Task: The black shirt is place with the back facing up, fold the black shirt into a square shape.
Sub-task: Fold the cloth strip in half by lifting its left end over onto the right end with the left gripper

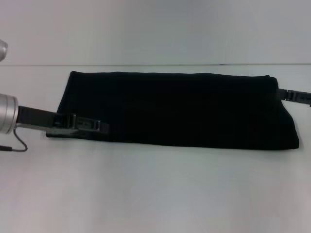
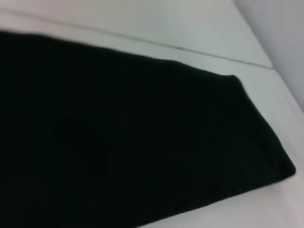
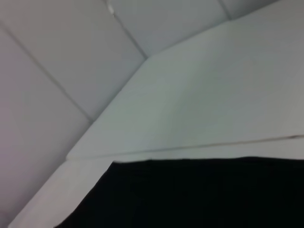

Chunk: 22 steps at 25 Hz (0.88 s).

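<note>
Now both hands, left hand [image 1: 99,127] and right hand [image 1: 285,94], flank the black shirt [image 1: 180,109].

One black shirt [image 1: 180,111] lies on one white table [image 1: 155,189], folded into a single long band with no lettering showing. Two grippers are in the head view: one left gripper [image 1: 95,127] at the shirt's near-left edge and one right gripper [image 1: 294,96] at its far-right corner. One silver arm segment [image 1: 7,114] leads to the left gripper, with one thin dark cable [image 1: 19,143] looping beneath it. Each wrist view shows the same single shirt [image 2: 118,142] [image 3: 199,194] and one stretch of white surface. The count of separate cloth layers within the band cannot be told.
</note>
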Motion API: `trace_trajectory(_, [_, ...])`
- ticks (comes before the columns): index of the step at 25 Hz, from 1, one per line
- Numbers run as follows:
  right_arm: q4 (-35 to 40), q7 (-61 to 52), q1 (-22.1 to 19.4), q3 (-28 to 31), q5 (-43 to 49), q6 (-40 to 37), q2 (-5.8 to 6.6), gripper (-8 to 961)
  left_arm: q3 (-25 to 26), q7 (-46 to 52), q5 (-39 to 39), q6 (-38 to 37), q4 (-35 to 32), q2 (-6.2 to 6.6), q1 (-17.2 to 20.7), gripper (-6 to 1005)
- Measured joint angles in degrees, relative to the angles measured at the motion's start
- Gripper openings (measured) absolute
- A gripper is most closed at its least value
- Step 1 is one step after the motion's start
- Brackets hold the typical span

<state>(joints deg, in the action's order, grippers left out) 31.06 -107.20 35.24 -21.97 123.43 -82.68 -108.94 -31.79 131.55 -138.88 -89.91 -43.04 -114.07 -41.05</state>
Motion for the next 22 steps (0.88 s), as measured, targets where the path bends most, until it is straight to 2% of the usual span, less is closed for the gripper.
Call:
trace_trajectory(2, [0.0,0.0,0.6,-1.5,0.0,-0.5,0.23,882,0.0,3.8,-0.1,0.3,-0.1,-0.01,0.4,797])
trace_trajectory(10, [0.0,-0.1,2.8,-3.8,-0.1,3.0,0.04,892,0.8,21.0,-2.9,3.1,0.4,-0.12,1.1,798])
trace_trajectory(18, [0.1,-0.9,4.6,-4.0,-0.1,5.9,-0.61,887,9.6,29.5,-3.6,8.2,7.2,0.75,2.2,798])
trace_trajectory(22, [0.0,-0.9,4.9,-3.9,-0.2,7.1,-1.23,886,11.2,31.6,-3.7,11.3,7.7,0.60,3.0,798])
